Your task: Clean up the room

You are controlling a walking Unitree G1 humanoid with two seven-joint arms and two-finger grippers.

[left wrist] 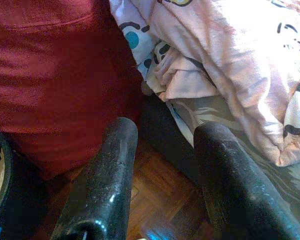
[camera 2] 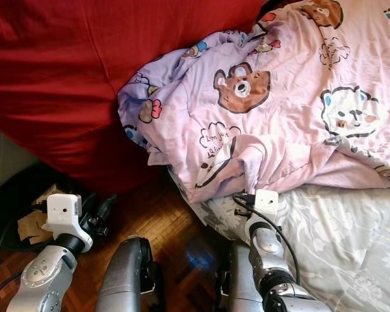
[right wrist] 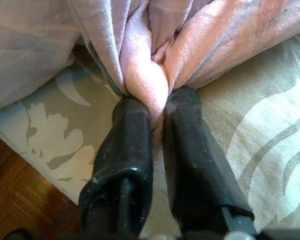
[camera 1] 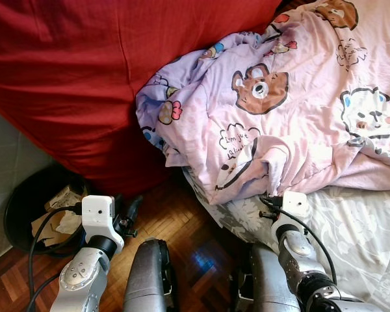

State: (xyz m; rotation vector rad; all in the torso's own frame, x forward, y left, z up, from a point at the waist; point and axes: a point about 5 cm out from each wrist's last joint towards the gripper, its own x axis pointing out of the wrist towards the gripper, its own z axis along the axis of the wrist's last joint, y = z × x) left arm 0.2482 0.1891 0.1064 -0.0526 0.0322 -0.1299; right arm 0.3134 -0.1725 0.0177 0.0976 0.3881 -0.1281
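Head views: the pink cartoon-print blanket (camera 1: 279, 104) lies crumpled in soft folds at the corner of the bed (camera 1: 357, 234), against a red cover (camera 1: 71, 78); tidying looks barely begun. A black bin (camera 1: 26, 214) with paper scraps stands on the parquet floor (camera 1: 175, 227).

Left wrist view: the left gripper (left wrist: 165, 165) is spread wide, empty, above the floor.

Right wrist view: the right gripper (right wrist: 157, 115) is pinched on a fold of the blanket, apparently its edge, over the grey leaf-patterned sheet.
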